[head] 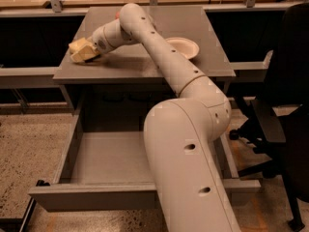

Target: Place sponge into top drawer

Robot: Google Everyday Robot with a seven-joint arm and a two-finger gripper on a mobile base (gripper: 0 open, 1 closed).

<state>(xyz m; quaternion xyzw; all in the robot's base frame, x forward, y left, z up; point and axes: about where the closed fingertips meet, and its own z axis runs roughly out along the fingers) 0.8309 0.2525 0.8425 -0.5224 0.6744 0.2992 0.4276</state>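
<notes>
My gripper [83, 49] is at the left edge of the grey cabinet top [145, 64], pointing left and down. It sits right at the pale yellow sponge [78, 57], which lies on the cabinet top and partly merges with the gripper's own cream-yellow end. I cannot tell whether the sponge is held. The top drawer [111, 158] is pulled wide open below the cabinet top and nothing shows inside it. My arm's large white shoulder covers the drawer's right part.
A white bowl [182, 47] stands on the cabinet top right of the arm. A black office chair [285, 105] stands close on the right. Dark desks flank the cabinet. Speckled floor [24, 149] lies to the left.
</notes>
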